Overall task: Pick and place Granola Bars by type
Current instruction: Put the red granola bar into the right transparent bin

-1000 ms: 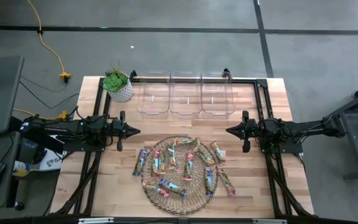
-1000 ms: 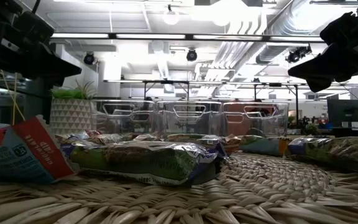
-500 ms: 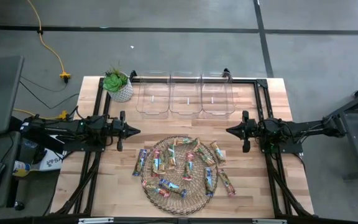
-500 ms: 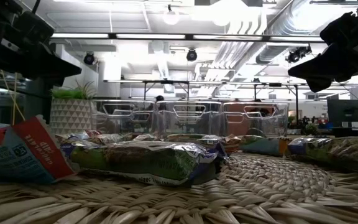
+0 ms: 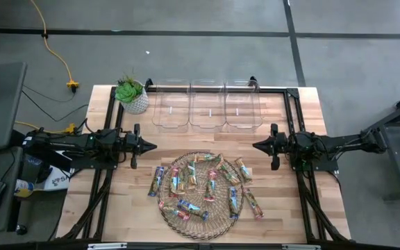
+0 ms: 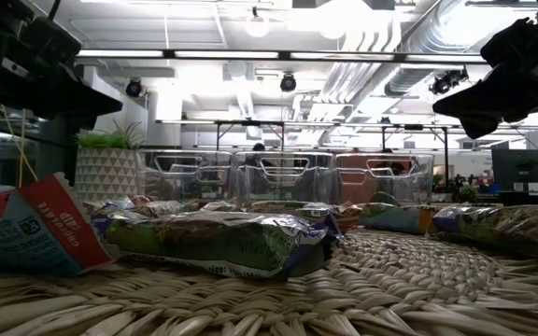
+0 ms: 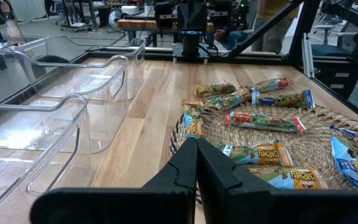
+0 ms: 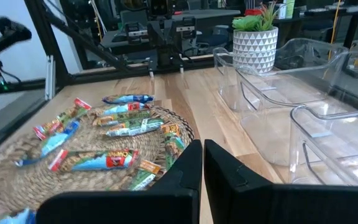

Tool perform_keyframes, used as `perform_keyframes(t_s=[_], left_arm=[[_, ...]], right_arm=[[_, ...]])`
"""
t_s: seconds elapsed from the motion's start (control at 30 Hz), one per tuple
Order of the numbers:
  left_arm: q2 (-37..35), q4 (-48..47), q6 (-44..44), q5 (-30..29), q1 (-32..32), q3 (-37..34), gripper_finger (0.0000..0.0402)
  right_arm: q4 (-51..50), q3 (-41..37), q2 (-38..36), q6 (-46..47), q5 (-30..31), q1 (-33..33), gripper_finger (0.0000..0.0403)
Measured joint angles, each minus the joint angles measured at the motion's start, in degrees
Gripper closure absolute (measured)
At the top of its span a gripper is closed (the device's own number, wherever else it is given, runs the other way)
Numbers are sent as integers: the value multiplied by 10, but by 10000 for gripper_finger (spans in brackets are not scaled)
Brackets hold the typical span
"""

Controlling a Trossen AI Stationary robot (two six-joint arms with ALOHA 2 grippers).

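Granola Bars (image 5: 205, 185) lie scattered over a round wicker mat (image 5: 201, 223) at the table's 6 o'clock side; a few sit off the weave's edge, one at its 9 o'clock (image 5: 157, 180), one toward 4 o'clock (image 5: 254, 204). Wrappers blue, green/tan, red mixed together.

Three clear plastic bins (image 5: 207, 104) in a row at 12 o'clock from the mat, well apart from it. Potted succulent (image 5: 132, 95) just beside the leftmost bin.

Left gripper (image 5: 151, 146) at 10 o'clock of the mat, above bare wood, fingers pressed together, holding nothing. Right gripper (image 5: 256, 146) at 2 o'clock of the mat, fingers likewise closed and empty. Tips face each other across the table.
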Motion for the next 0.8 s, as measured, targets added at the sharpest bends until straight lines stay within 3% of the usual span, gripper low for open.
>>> perform_keyframes(t_s=[0.5, 0.8], left_arm=[[0, 0, 0, 0, 0, 0, 400], [0, 0, 0, 0, 0, 0, 400]], right_arm=[[0, 1, 0, 73, -9, 0, 402], [0, 67, 0, 18, -41, 0, 398]])
